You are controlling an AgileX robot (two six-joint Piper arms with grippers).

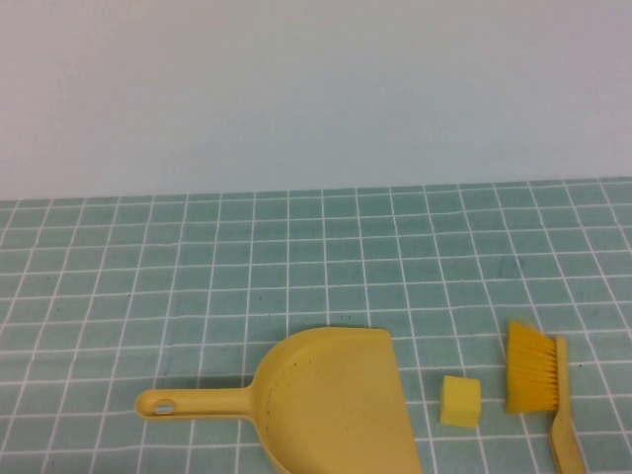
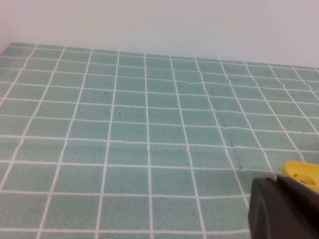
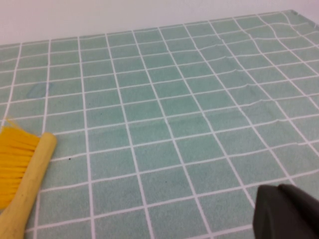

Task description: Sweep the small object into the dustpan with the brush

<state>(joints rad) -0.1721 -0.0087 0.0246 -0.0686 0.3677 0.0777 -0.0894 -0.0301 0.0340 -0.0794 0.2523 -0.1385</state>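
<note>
Dustpan (image 1: 331, 400): we are seeing smooth yellow plastic, near left.
Cube (image 1: 460, 401): small, yellow, between.
Brush (image 1: 538, 380): yellow bristles, right.
Desk (image 1: 197, 257): green gridded cloth.
Left end effector (image 2: 284, 211): closed, empty.
Right end effector (image 3: 286, 211): closed, empty.

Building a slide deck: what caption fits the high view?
Dustpan, small yellow block and brush lie in a row on the checked cloth; neither gripper in view.
</note>
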